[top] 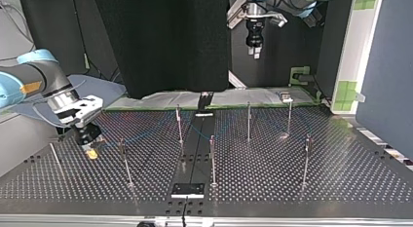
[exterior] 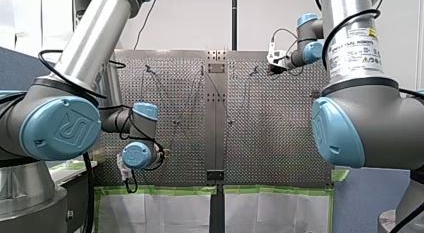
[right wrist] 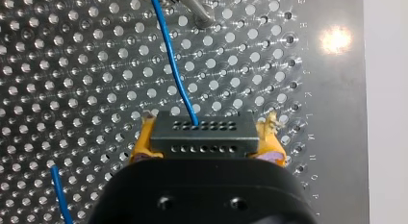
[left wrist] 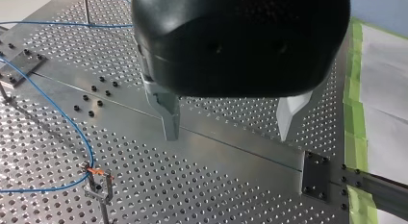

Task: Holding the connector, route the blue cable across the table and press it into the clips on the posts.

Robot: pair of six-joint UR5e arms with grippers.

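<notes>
Yellow pads (right wrist: 144, 144) of my right pincer (right wrist: 206, 133) pinch a dark grey rectangular connector (right wrist: 202, 137) by its two short sides, with its rows of small holes turned toward the wrist camera. A thin blue cable (right wrist: 174, 65) leaves the connector's far edge. It runs ahead of the pincer over the perforated metal table (right wrist: 72, 65) to a metal fitting (right wrist: 198, 12), cut off at the edge of view. In the top view this pincer hangs low, close above the table.

My left pincer (left wrist: 228, 125) is black, with its metal fingers (left wrist: 168, 120) spread wide over the table. Off to one side of it the blue cable curves into an orange-marked clip (left wrist: 97, 172) on a slim metal post (left wrist: 103, 212). The top view shows this pincer held high, well apart from the posts.
</notes>
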